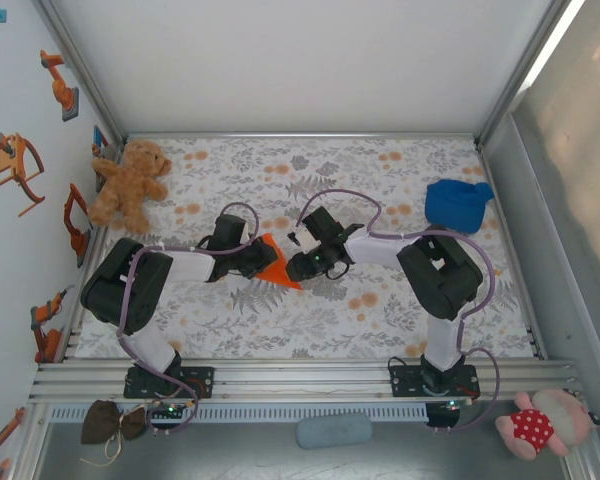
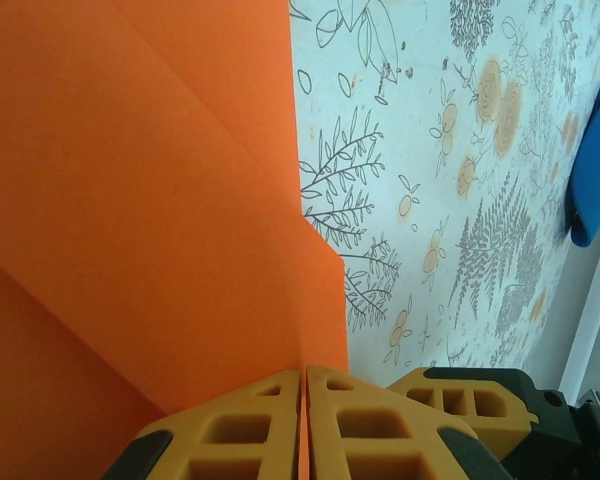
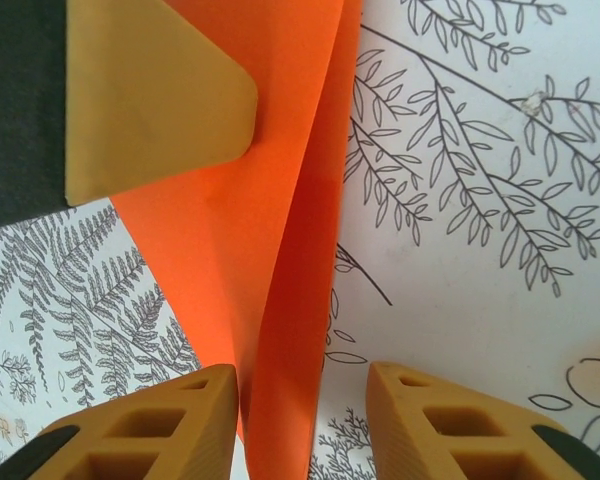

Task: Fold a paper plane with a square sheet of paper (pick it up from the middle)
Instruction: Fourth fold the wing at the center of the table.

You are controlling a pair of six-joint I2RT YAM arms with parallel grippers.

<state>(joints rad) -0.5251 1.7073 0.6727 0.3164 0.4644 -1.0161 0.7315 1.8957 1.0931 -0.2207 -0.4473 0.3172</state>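
The square sheet of paper is bright orange and partly folded, lying on the middle of the flower-patterned table between the two grippers. My left gripper is shut on its edge. In the left wrist view its jaws meet on the sheet, which spreads out in layered folds. My right gripper faces it from the right. In the right wrist view it stands open around a creased fold of the paper, which lies against the left finger and clear of the right finger. A fingertip of the left gripper presses the paper at the upper left.
A brown teddy bear sits at the back left corner of the table. A blue cloth lump lies at the back right, also visible from the left wrist. A pink plush toy lies off the table at the front right.
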